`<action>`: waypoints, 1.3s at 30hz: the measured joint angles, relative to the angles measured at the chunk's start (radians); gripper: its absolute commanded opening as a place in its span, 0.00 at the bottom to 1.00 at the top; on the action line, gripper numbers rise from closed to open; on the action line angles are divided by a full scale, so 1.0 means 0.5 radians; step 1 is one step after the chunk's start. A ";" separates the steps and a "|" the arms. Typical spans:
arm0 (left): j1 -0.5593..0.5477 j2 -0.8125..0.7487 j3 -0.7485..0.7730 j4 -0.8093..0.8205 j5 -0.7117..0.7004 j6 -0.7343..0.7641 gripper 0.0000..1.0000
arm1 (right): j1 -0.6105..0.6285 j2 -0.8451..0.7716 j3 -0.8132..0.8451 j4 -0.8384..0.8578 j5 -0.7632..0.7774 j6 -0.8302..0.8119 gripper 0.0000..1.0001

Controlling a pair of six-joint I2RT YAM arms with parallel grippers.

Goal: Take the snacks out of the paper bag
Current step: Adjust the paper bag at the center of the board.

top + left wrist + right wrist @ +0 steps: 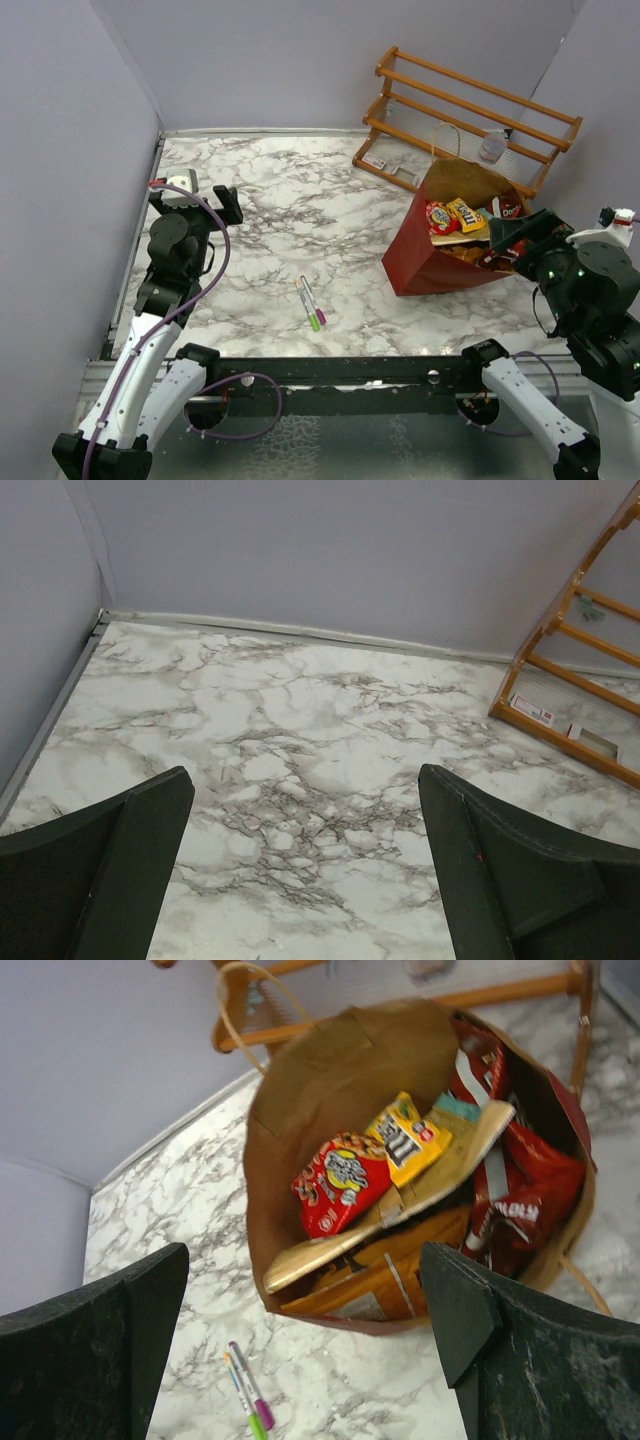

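Note:
The red paper bag [430,262] stands open at the right of the marble table, its brown inside showing in the right wrist view [320,1090]. Inside lie several snacks: a small red packet [340,1182], a yellow packet [408,1138], a large tan chip bag [420,1192], an orange bag [400,1265] and a red Doritos bag [520,1200]. My right gripper [512,240] is open and empty, above the bag's near right rim [300,1350]. My left gripper [222,203] is open and empty at the far left over bare marble [305,880].
Two marker pens [310,303] lie on the table to the left of the bag, also seen in the right wrist view [248,1400]. A wooden slatted rack [470,115] stands behind the bag against the back wall. Grey walls enclose the table.

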 measured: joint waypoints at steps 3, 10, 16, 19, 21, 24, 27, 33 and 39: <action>0.001 0.025 -0.005 0.047 -0.029 -0.003 0.99 | -0.012 -0.010 0.007 -0.216 0.064 0.227 0.99; 0.012 0.055 -0.008 0.138 -0.058 -0.021 0.99 | -0.025 -0.099 0.007 -0.559 0.180 0.447 0.99; 0.012 0.072 -0.008 0.183 -0.066 -0.036 0.98 | -0.027 -0.269 0.006 -0.684 0.310 0.459 0.99; 0.014 0.080 -0.008 0.196 -0.067 -0.044 0.98 | -0.034 -0.340 0.006 -0.722 0.340 0.465 0.99; 0.014 0.085 -0.008 0.200 -0.067 -0.050 0.98 | -0.036 -0.371 0.004 -0.735 0.349 0.467 0.99; 0.014 0.095 -0.008 0.208 -0.067 -0.061 0.98 | -0.036 -0.387 -0.009 -0.712 0.365 0.413 0.99; 0.014 0.117 -0.008 0.213 -0.067 -0.067 0.98 | -0.037 -0.374 -0.010 -0.678 0.394 0.379 0.99; 0.014 0.152 -0.008 0.213 -0.067 -0.067 0.97 | -0.037 -0.394 -0.214 -0.684 0.386 0.563 0.97; 0.014 0.162 -0.008 0.213 -0.072 -0.070 0.97 | -0.037 -0.608 -0.417 -0.493 0.223 0.660 0.84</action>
